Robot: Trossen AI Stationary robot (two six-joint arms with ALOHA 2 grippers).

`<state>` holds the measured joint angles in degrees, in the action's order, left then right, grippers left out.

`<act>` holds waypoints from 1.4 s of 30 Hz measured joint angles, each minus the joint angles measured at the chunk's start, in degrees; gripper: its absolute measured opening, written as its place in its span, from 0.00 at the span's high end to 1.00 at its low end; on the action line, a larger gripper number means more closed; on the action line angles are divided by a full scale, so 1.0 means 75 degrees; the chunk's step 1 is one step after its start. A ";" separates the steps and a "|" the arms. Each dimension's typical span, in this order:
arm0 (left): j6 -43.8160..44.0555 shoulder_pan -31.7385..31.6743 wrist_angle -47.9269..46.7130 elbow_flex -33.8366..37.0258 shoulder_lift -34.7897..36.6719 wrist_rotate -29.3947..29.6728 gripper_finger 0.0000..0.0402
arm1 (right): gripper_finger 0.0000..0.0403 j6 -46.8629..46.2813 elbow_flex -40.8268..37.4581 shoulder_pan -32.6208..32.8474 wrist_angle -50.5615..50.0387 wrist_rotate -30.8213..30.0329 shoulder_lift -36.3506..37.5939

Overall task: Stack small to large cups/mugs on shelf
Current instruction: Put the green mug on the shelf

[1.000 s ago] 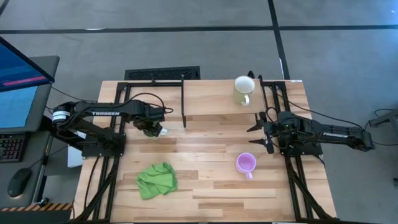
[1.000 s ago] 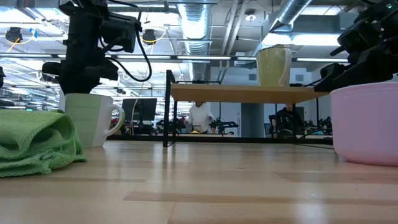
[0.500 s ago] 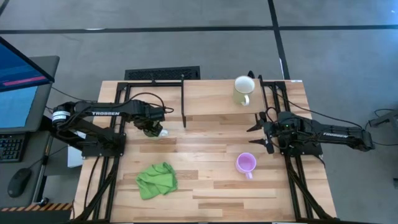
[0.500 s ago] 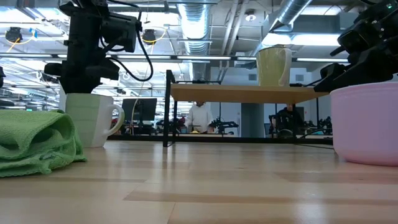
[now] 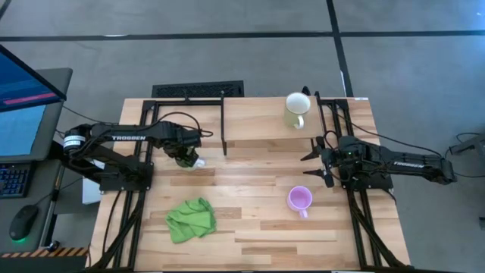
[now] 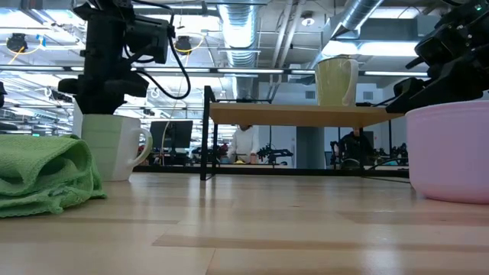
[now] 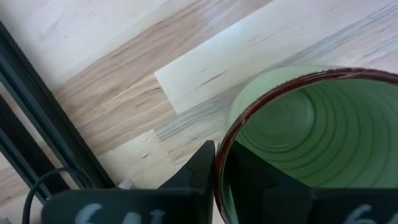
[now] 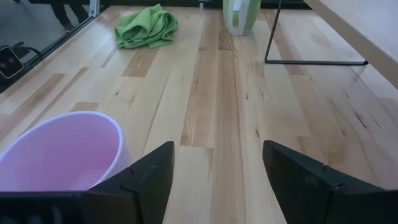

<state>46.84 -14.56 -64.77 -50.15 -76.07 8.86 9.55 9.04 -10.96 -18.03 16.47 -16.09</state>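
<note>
1. Over the tabletop's (image 5: 250, 227) left side, the left arm reaches in from the edge, its left end effector (image 5: 184, 158) lowered onto the green mug (image 6: 113, 147), fingers narrowed on the rim.
2. At the right side, the right arm lies low, its right end effector (image 8: 214, 174) spread wide and holding nothing, just beside the lilac mug (image 5: 300, 200).
3. White "TROSSEN" lettering reads along both arms in the high view.
4. Only the left wrist view shows one finger (image 7: 200, 168) outside the green mug's dark rim and the other inside.
5. The low view shows the cream mug (image 6: 336, 81) standing upright on the shelf (image 6: 306, 114) and the green cloth (image 6: 46, 174) just beside the green mug.
</note>
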 joint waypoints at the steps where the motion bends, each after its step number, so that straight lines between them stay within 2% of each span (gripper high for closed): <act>1: -0.0028 -0.0027 0.0021 0.0000 0.0000 -0.0005 0.94 | 0.33 0.0003 0.0000 0.0001 -0.0004 0.0000 0.0001; 17: -0.1131 -0.0414 0.0470 -0.0240 -0.0019 -0.0282 0.99 | 0.33 0.0136 0.0000 0.0000 -0.0224 0.0000 0.0001; 25: -0.1724 -0.0421 0.0045 -0.1618 -0.0015 0.0040 0.99 | 0.33 0.0136 0.0000 0.0001 -0.0228 0.0002 0.0001; 30: -0.2165 -0.0421 -0.0841 -0.2779 -0.0012 0.0087 0.99 | 0.33 0.0136 0.0000 0.0003 -0.0227 0.0000 0.0001; 35: -0.2351 -0.0418 -0.1526 -0.3907 -0.0012 0.0560 0.99 | 0.33 0.0136 0.0000 0.0000 -0.0227 0.0000 -0.0001; 42: -0.3202 -0.0422 -0.1557 -0.5100 -0.0009 0.0668 0.99 | 0.33 0.0133 0.0000 0.0000 -0.0225 0.0000 0.0001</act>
<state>22.83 -17.72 -76.45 -88.40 -76.14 13.87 10.55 9.04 -10.96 -19.72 16.47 -16.08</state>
